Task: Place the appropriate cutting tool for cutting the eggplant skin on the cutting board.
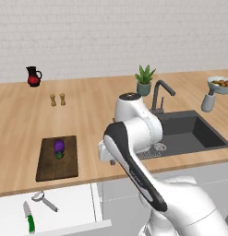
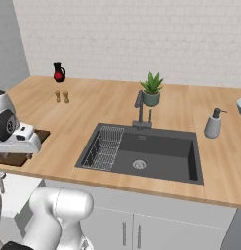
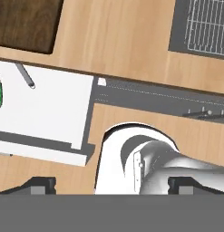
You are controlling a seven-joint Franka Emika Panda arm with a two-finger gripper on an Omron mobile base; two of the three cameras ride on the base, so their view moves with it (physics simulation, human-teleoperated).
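Note:
The cutting board (image 1: pixel 48 168) lies on the wooden counter at the left. The small purple eggplant (image 1: pixel 59 147) sits on its far half. Below the board an open white drawer (image 1: pixel 69 203) holds the cutting tool (image 1: pixel 44 199), a grey metal peeler. A green-handled knife (image 1: pixel 28 218) lies to its left. In the hand view, the peeler's handle (image 3: pixel 25 75) and a corner of the board (image 3: pixel 22 22) show at the upper left. My gripper (image 3: pixel 112 185) hangs open and holds nothing, above the counter's front edge, right of the drawer. Its fingertips (image 3: pixel 40 184) stand far apart.
A dark sink (image 1: pixel 189 131) with a faucet (image 1: pixel 159 94) and a wire rack (image 2: pixel 105 146) is right of the arm. A potted plant (image 1: pixel 144 79), red jug (image 1: pixel 33 76), two shakers (image 1: pixel 57 99), soap dispenser (image 2: pixel 213 124) and a bowl (image 1: pixel 220 85) stand further back.

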